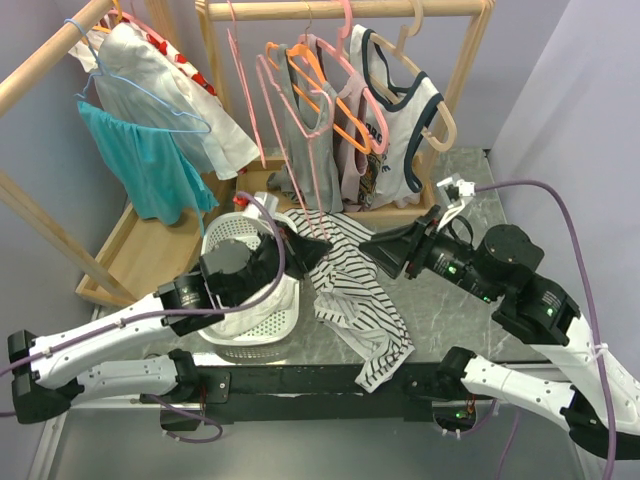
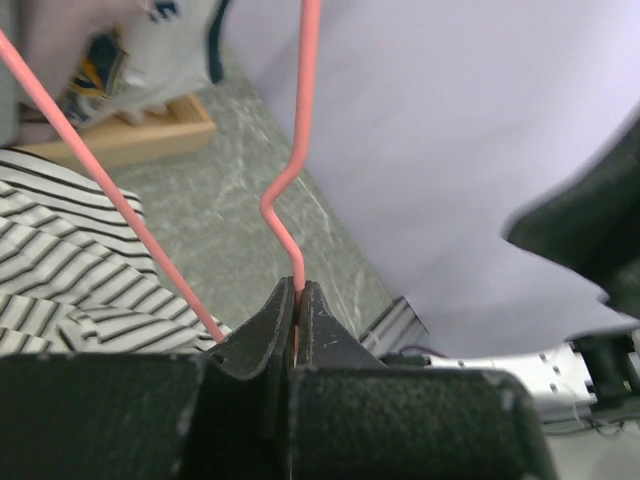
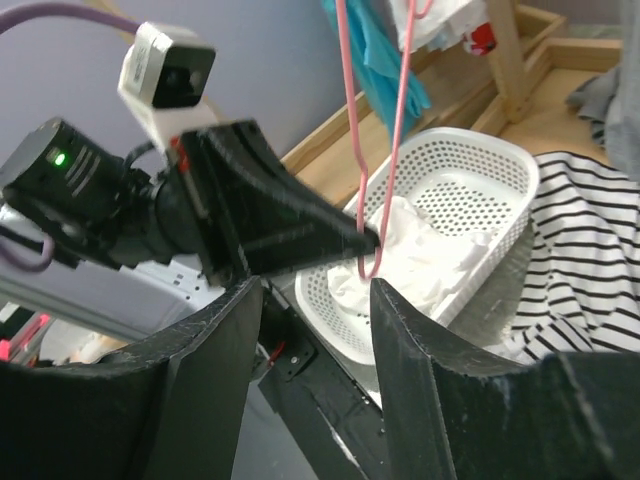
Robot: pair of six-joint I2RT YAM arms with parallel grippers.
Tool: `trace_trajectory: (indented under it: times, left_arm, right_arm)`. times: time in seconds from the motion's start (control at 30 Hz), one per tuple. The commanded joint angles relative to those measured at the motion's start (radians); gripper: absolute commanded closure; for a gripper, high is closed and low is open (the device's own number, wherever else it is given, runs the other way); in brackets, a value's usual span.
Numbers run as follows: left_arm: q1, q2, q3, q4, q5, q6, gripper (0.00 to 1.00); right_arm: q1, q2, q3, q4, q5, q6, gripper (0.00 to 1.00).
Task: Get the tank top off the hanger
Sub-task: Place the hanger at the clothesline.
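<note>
The striped tank top (image 1: pixel 350 290) lies crumpled on the marble table, its lower end drooping over the front edge; it also shows in the wrist views (image 2: pixel 60 260) (image 3: pixel 590 240). A thin pink hanger (image 1: pixel 290 150) stands upright above it, its wires bare where they show (image 2: pixel 300 130) (image 3: pixel 350 120). My left gripper (image 1: pixel 318 250) (image 2: pixel 298 290) is shut on the hanger's lower corner. My right gripper (image 1: pixel 372 250) (image 3: pixel 315 285) faces it from the right, a little apart, open with nothing between its fingers.
A white perforated basket (image 1: pixel 215 245) (image 3: pixel 500 170) holding white cloth stands left of the tank top, under my left arm. Behind it, a wooden rack (image 1: pixel 340 10) carries several hangers with tops, and a second rack at left holds a teal garment (image 1: pixel 140 160).
</note>
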Motion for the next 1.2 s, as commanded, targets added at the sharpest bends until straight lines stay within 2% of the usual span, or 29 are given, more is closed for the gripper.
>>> trace_trajectory:
  times: [0.0, 0.17, 0.27, 0.4, 0.67, 0.83, 0.97, 1.17]
  left_arm:
    - [0.139, -0.004, 0.036, 0.036, 0.151, -0.052, 0.99]
    - [0.268, 0.059, 0.091, 0.05, 0.296, -0.072, 0.99]
    - [0.303, 0.085, 0.101, 0.09, 0.355, -0.077, 0.99]
    - [0.407, 0.147, 0.095, 0.157, 0.542, -0.152, 0.99]
    - [0.412, 0.096, 0.088, 0.157, 0.483, -0.09, 0.99]
    - [0.412, 0.033, 0.03, 0.162, 0.465, -0.11, 0.99]
    - [0.421, 0.019, 0.042, 0.136, 0.458, -0.113, 0.99]
    - [0.522, 0.033, 0.077, 0.142, 0.538, -0.153, 0.99]
  right_arm:
    - [0.006, -0.043, 0.012, -0.021, 0.094, -0.025, 0.44]
    - [0.006, -0.061, 0.01, -0.038, 0.129, -0.036, 0.43]
    - [0.004, -0.058, 0.013, -0.049, 0.137, -0.038, 0.43]
    - [0.006, -0.061, 0.001, -0.047, 0.149, -0.036, 0.43]
    - [0.006, -0.066, -0.025, -0.05, 0.172, -0.045, 0.42]
    - [0.006, -0.045, -0.022, -0.052, 0.171, -0.053, 0.42]
    - [0.006, -0.031, -0.024, -0.049, 0.168, -0.059, 0.42]
    - [0.006, -0.034, -0.037, -0.046, 0.163, -0.056, 0.41]
